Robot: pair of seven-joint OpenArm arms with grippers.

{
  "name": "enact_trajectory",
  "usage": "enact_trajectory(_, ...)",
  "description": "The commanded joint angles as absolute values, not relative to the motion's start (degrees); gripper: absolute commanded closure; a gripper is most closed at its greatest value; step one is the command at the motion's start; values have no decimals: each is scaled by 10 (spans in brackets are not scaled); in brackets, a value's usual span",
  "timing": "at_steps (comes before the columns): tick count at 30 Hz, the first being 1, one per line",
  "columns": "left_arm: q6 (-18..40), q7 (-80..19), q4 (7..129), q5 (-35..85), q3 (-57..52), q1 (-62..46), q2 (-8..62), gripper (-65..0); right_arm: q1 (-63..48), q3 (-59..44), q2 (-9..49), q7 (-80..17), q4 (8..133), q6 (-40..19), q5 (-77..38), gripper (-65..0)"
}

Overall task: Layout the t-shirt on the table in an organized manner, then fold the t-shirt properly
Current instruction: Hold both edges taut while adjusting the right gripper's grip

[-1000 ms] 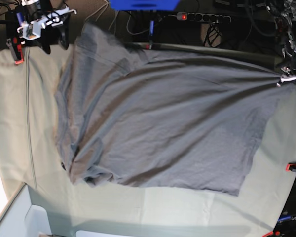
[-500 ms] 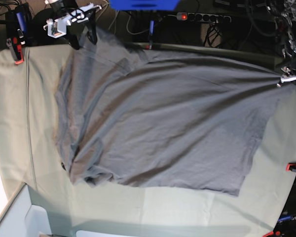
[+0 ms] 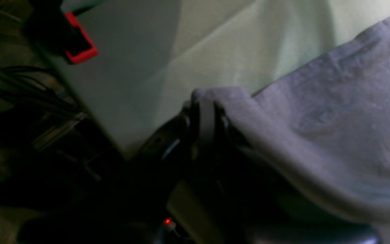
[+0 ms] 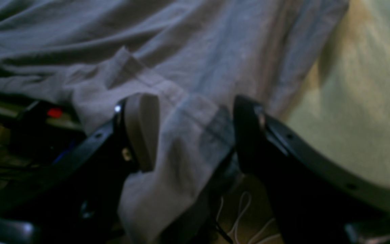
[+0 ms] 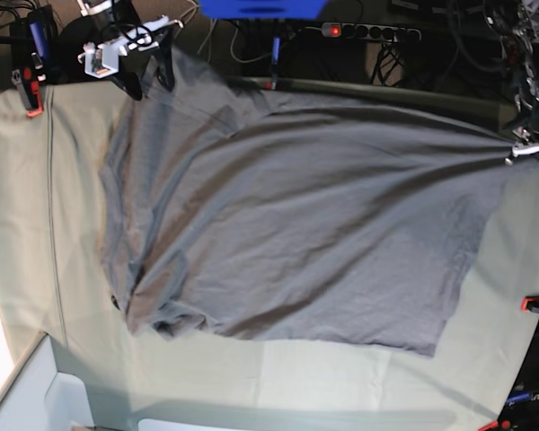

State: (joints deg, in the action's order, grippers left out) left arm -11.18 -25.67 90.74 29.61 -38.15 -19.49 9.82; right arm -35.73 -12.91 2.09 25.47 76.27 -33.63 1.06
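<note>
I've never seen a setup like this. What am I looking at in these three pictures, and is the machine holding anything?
It is a robot with two arms, each ending in a two-fingered gripper. One picture looks down over the whole table, covered in pale green cloth. The other two come from cameras on the arms' wrists. A grey t-shirt lies spread on the table. The left gripper is shut on one corner of the shirt, at the overhead picture's right edge. The right gripper is open, its fingers either side of another corner that hangs over the table's far edge, not yet pinching it.
</note>
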Motion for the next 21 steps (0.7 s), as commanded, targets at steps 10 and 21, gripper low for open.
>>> enact_trajectory(10, -115, -242, 916, 292, -385, -194, 107, 0, -363, -131, 24, 269, 768, -336, 3, -348)
enact_trajectory(21, -115, -242, 916, 292, -385, -194, 107, 0, -364, -131, 24, 270, 741, -336, 3, -286)
